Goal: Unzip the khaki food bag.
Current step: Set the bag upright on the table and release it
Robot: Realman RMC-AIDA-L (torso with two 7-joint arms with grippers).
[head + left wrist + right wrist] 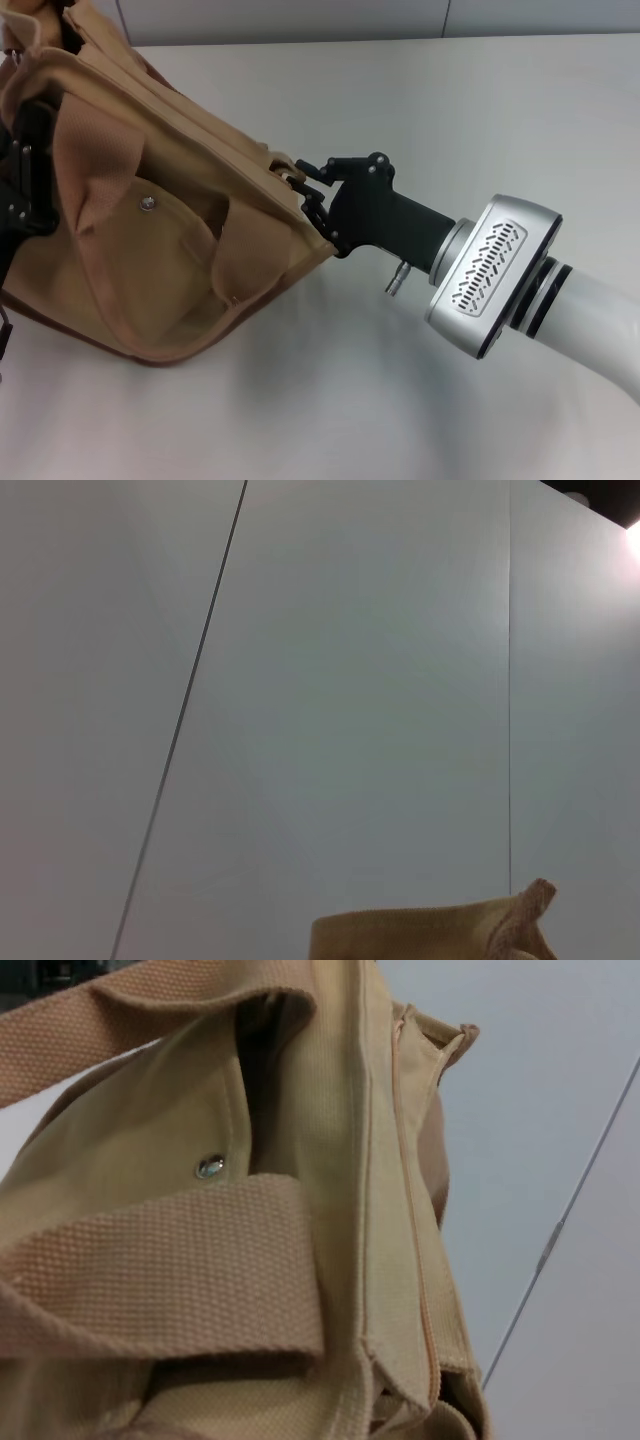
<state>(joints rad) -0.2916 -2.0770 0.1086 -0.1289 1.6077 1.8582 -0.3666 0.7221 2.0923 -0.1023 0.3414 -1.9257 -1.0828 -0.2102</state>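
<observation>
The khaki food bag (pixel 150 230) lies tilted at the left of the table, its front pocket and silver snap (pixel 148 204) facing up. My right gripper (pixel 305 190) is at the bag's right end, closing on the corner where the zipper line ends. In the right wrist view the bag (pixel 300 1110) fills the frame, and the zipper (pixel 415 1260) runs down its top as a closed seam beside a wide strap (pixel 150 1270). My left gripper (pixel 22 170) shows as black parts at the bag's left end, partly cut off by the picture's left edge. A tan fabric tip (pixel 440 930) shows in the left wrist view.
The pale table (pixel 450 100) stretches behind and to the right of the bag. My right arm's silver wrist (pixel 490 275) reaches in from the lower right. A grey panelled wall (pixel 350 680) fills the left wrist view.
</observation>
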